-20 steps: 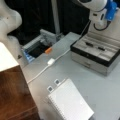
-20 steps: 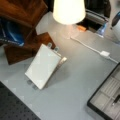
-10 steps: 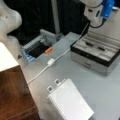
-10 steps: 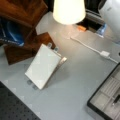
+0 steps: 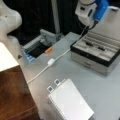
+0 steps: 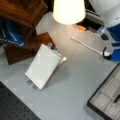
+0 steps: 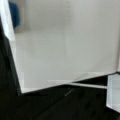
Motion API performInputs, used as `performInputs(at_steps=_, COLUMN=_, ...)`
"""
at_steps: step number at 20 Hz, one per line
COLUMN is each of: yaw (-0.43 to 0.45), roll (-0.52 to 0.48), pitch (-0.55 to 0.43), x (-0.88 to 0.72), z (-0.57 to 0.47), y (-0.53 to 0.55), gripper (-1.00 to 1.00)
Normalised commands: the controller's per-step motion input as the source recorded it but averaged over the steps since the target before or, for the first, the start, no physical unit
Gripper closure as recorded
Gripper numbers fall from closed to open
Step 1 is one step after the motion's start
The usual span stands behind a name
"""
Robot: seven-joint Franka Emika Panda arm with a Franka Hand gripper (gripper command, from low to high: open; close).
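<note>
My white and blue arm comes in at the top right of a front view, and its gripper (image 5: 87, 22) hangs above the far left corner of an open grey case (image 5: 98, 53). The case holds dark pens in its slots. Nothing shows in the gripper. A white cable (image 5: 51, 61) with a small block on it runs from under the arm across the table. The arm (image 6: 110, 15), the cable (image 6: 87, 46) and a corner of the case (image 6: 107, 100) also show in a front view. The wrist view shows only a pale surface and dark shadow, no fingers.
A white spiral notebook (image 5: 68, 101) lies near the front; it shows as well beside wooden blocks (image 6: 23, 47). A metal box (image 5: 40, 47) with an orange piece (image 5: 48, 50) sits at the back left. A lamp shade (image 6: 68, 11) stands at the top. A wooden block (image 5: 12, 95) fills the left.
The arm has shifted a little to the left in both front views, further over the case's corner. Nothing on the table has moved.
</note>
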Motion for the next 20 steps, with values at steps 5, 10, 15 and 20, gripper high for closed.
performInputs(at_steps=5, yaw=0.184, roll=-0.533, pitch=0.12, x=-0.11, z=0.06, y=-0.71, gripper=-1.0)
performInputs(at_steps=10, yaw=0.17, roll=-0.562, pitch=0.047, x=-0.11, z=-0.07, y=-0.62, gripper=-1.0)
performInputs(at_steps=15, yaw=0.062, roll=-0.433, pitch=0.005, x=-0.11, z=-0.12, y=-0.32, gripper=-1.0)
performInputs(at_steps=20, yaw=-0.066, roll=-0.323, pitch=-0.021, x=-0.1, z=-0.17, y=-0.31, gripper=-1.0)
